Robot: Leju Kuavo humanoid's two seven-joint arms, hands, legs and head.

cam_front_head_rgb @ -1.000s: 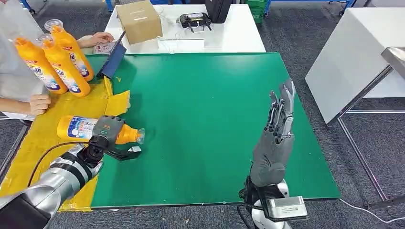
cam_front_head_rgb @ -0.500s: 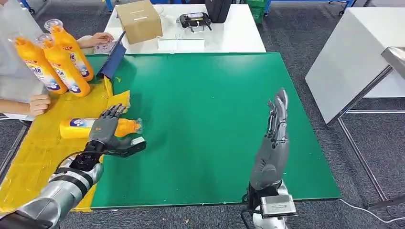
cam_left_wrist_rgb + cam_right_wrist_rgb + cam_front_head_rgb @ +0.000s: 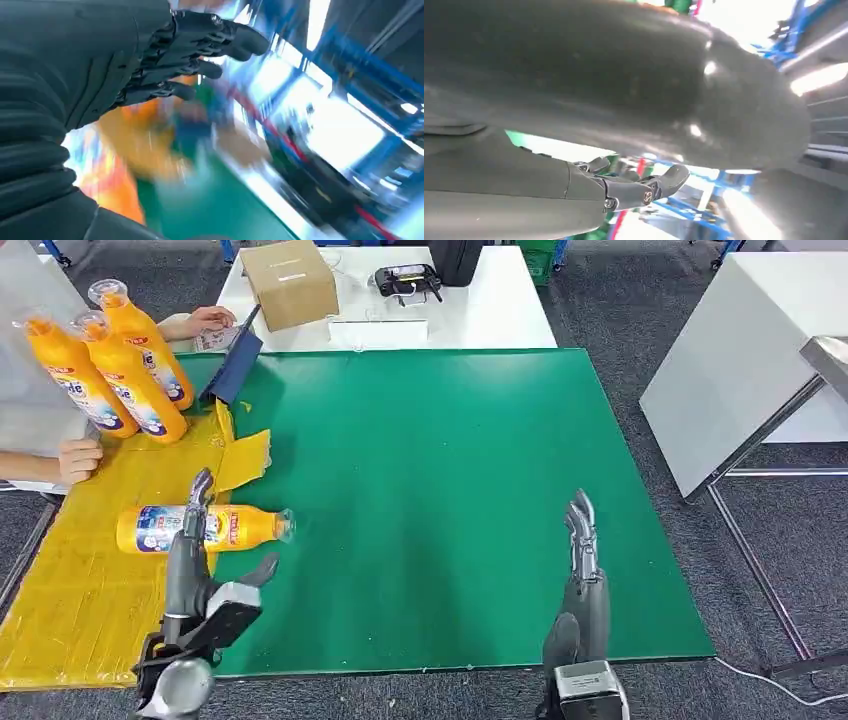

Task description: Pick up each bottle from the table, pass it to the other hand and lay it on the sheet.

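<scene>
Plainly, the bottle [image 3: 200,528] is laid flat on the yellow sheet [image 3: 70,570], free of both empty, spread-fingered hands, and is judged stiff, slick-labelled and moderately heavy, best gripped around its mid-body.

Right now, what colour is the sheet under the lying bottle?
Yellow; the sheet under the lying bottle shows best in the head view.

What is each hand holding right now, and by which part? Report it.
Nothing is held. The left hand is open, fingers extended, just in front of the lying orange bottle on the yellow sheet. The right hand is open too.
</scene>
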